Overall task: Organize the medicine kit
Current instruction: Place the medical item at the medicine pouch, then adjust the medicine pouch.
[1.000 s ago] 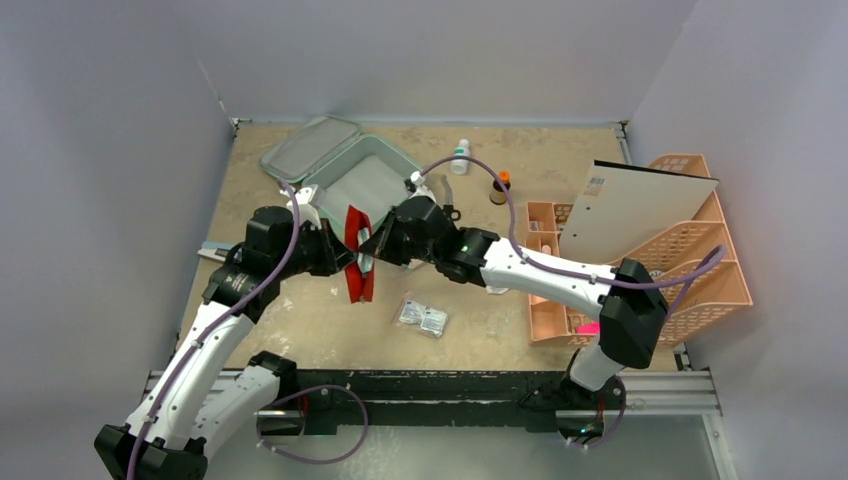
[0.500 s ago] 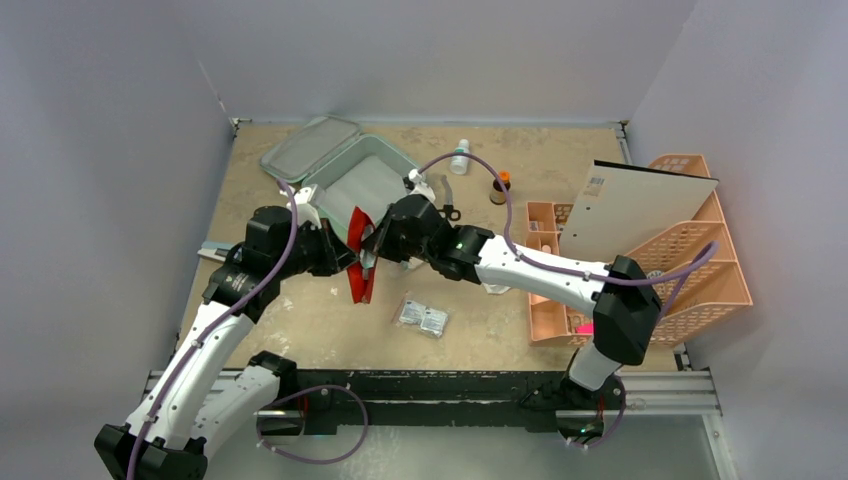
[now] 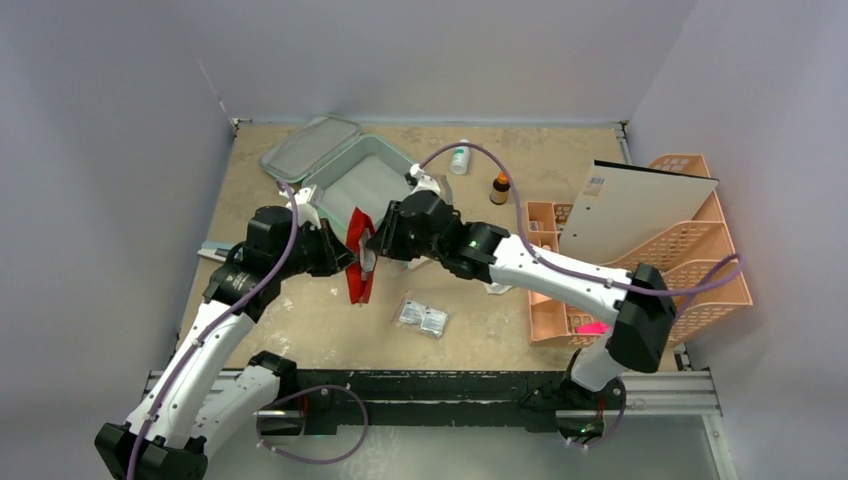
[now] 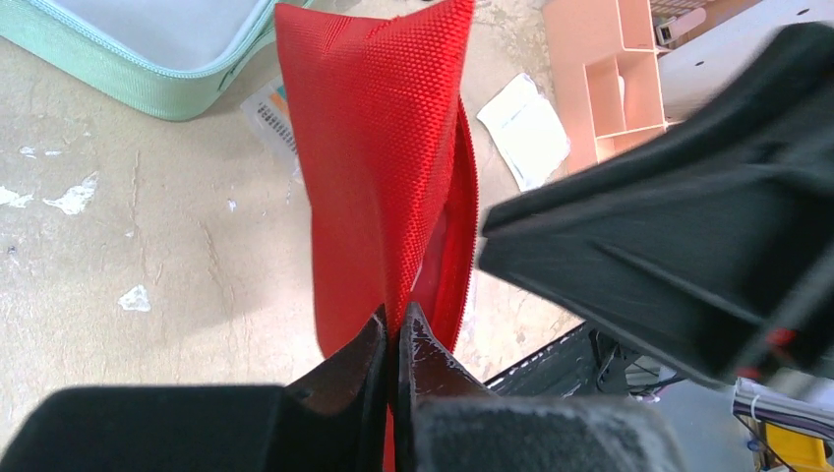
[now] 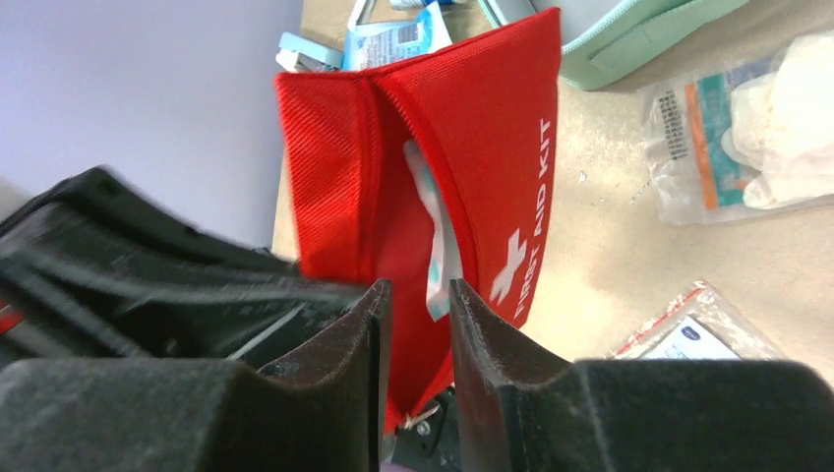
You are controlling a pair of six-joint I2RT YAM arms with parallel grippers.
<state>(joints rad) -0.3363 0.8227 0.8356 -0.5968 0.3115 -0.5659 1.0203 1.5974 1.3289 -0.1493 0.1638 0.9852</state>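
**Your left gripper is gripping the red pouch, with the kit lying open just beyond it**

Your left gripper (image 4: 391, 329) is pinching one wall of the red pouch (image 4: 384, 147), with its jaws pressed tight on the fabric. Your right gripper (image 5: 414, 295) is facing it from the other side, its fingers opening at the wall lettered "FIRST AID KIT". The pouch's mouth is gaping between the two grippers, and something white is showing inside. The medicine kit (image 3: 372, 183) is lying open on the table (image 3: 300, 320) just beyond both sets of fingertips. A clear packet (image 3: 421, 316) is lying on the near side of your right gripper.
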